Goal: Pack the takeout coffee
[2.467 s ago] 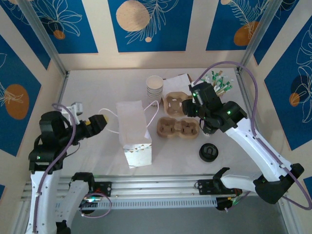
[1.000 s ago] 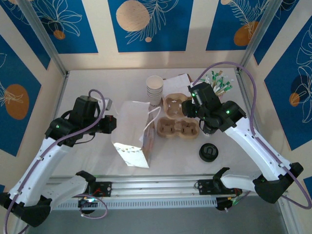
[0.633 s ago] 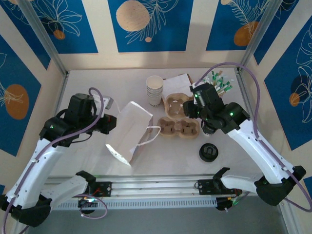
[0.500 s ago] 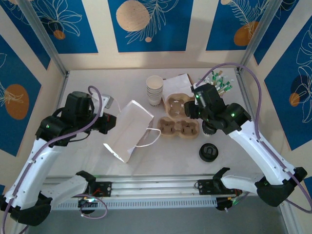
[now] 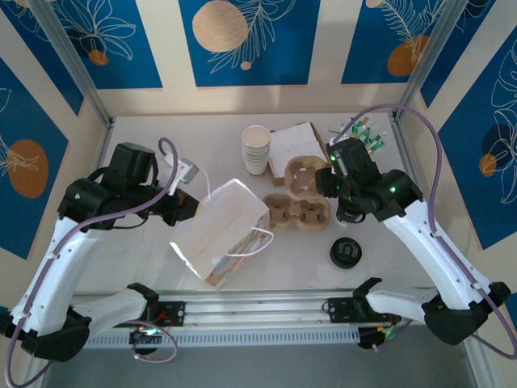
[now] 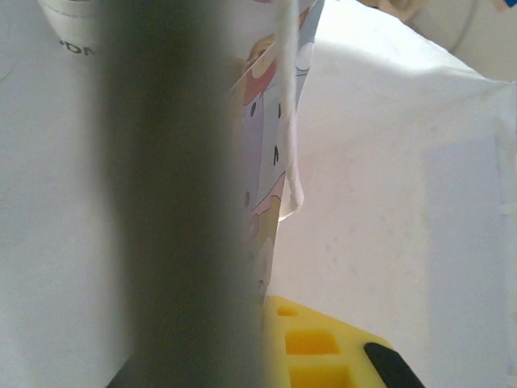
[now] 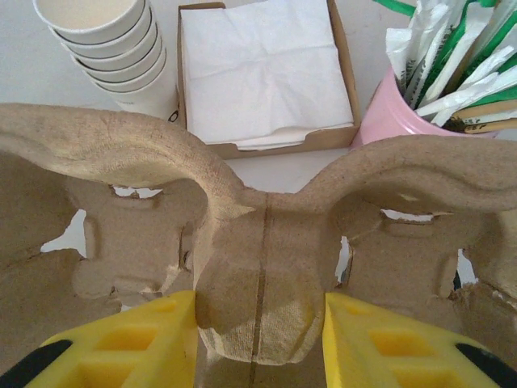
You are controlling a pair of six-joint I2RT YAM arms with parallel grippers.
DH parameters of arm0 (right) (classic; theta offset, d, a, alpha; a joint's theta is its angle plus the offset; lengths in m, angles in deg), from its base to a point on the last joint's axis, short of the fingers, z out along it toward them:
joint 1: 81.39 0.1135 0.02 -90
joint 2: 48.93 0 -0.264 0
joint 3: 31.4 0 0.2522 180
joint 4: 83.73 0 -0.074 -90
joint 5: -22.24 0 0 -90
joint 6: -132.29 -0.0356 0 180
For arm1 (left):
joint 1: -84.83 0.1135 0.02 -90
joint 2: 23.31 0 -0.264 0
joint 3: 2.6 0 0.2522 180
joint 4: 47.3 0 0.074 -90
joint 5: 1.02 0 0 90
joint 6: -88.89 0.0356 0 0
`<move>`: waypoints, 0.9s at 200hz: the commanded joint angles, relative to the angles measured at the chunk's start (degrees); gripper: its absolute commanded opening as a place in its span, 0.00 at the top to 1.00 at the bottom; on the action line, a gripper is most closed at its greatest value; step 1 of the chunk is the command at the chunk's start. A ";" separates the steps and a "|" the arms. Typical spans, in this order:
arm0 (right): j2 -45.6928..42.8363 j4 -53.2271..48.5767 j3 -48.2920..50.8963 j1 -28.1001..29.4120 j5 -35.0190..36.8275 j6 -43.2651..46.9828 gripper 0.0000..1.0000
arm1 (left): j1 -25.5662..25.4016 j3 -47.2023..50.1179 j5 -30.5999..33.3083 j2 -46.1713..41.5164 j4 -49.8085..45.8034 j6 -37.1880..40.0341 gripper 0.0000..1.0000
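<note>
When viewed from above, leans tilted on the desk [image 5: 137, 145] as a white paper bag [image 5: 222, 234], rim pinched by left pincer [image 5: 190, 206]; shows cartoon print at the left wrist. Clamps cup carrier [image 7: 258, 267] ridge in right pincer [image 7: 258, 331], before cup stack [image 7: 105, 48] and napkin box [image 7: 262, 73]. Leaves bare desk between bag and black lid [image 5: 345, 253].

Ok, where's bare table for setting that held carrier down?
Back left, between the rear wall and cup stack, the table is bare. Another patch: front, between paper bag and black lid. Crowded centre-right: napkin box, straw cup, second carrier.
</note>
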 commanded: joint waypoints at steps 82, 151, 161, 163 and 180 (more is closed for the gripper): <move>-3.58 -2.11 -2.85 -0.77 0.98 -1.16 0.58 | -5.71 -2.48 -5.68 7.55 0.25 9.91 1.00; -3.58 -3.73 -4.71 -1.23 -0.67 -0.78 0.58 | -12.73 -8.15 0.10 18.03 1.08 17.97 1.00; -3.67 -4.02 -4.88 -1.23 -1.19 -0.78 0.58 | -12.88 -8.85 1.38 18.80 1.81 18.16 1.00; -3.71 -4.08 -4.98 -1.28 -1.33 -0.78 0.58 | -12.89 -8.95 1.53 18.94 1.94 18.21 1.00; -4.01 -4.55 -5.51 -1.37 -2.75 -1.39 0.58 | -12.93 -8.87 2.95 19.53 3.73 18.92 1.00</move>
